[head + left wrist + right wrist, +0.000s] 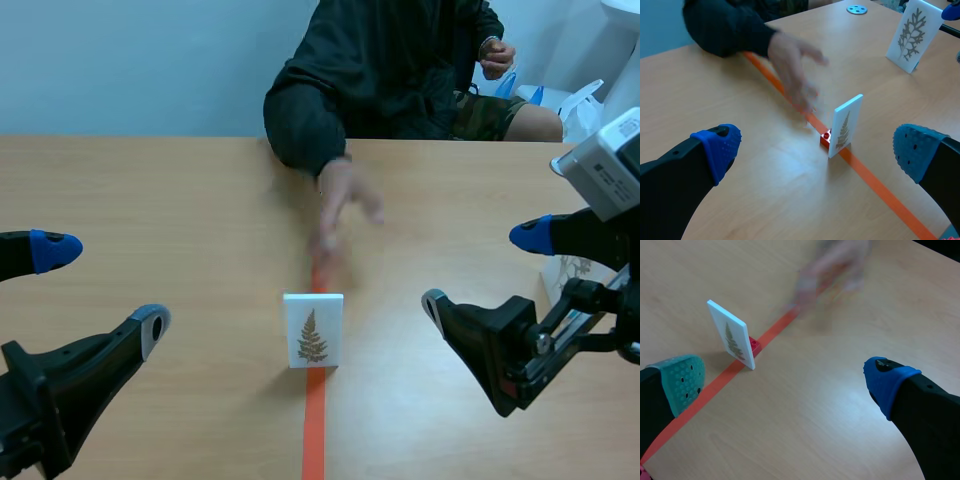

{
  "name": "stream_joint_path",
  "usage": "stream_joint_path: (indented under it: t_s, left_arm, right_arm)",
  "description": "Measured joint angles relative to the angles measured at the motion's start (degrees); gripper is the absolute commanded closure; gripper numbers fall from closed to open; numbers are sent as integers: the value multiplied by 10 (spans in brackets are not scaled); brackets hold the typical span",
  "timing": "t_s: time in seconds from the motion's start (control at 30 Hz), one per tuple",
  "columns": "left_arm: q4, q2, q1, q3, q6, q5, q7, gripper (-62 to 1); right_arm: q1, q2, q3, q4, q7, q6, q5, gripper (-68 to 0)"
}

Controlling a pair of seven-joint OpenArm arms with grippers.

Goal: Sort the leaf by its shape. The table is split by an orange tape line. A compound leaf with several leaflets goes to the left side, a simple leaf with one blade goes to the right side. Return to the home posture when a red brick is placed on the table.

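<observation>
A white card (313,330) showing a fern-like leaf with many leaflets stands upright on the orange tape line (315,430), facing me. In the wrist views the card (846,127) (730,337) has a small red block (825,138) (755,346) at its back foot. A person's hand (340,215) hovers, blurred, over the tape just beyond the card. My left gripper (100,288) (817,145) is open, low at the left, well short of the card. My right gripper (483,270) (785,377) is open to the card's right, holding nothing.
A second white card (910,35) with a branching leaf stands on the right side, partly hidden behind my right arm (570,275). A small blue disc (856,9) lies far back. The person sits across the table.
</observation>
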Motion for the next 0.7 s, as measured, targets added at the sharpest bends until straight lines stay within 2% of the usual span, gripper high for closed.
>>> stream_joint_path:
  t_s: [0.13,0.23,0.33,0.53,0.7]
  left_arm:
    - [0,0,0,0,0,0,0,-623]
    - [0,0,0,0,0,0,0,-623]
    - [0,0,0,0,0,0,0,-623]
    - [0,0,0,0,0,0,0,-623]
    - [0,0,0,0,0,0,0,-623]
  right_arm:
    - [22,0,-23,-46,24,18,-29,-679]
    - [49,0,-54,-102,55,35,-28,-679]
    - [83,-6,-88,-159,80,35,-34,-679]
    - [161,-54,-140,-275,132,35,-100,-679]
    - [224,-88,-202,-364,188,37,-174,-679]
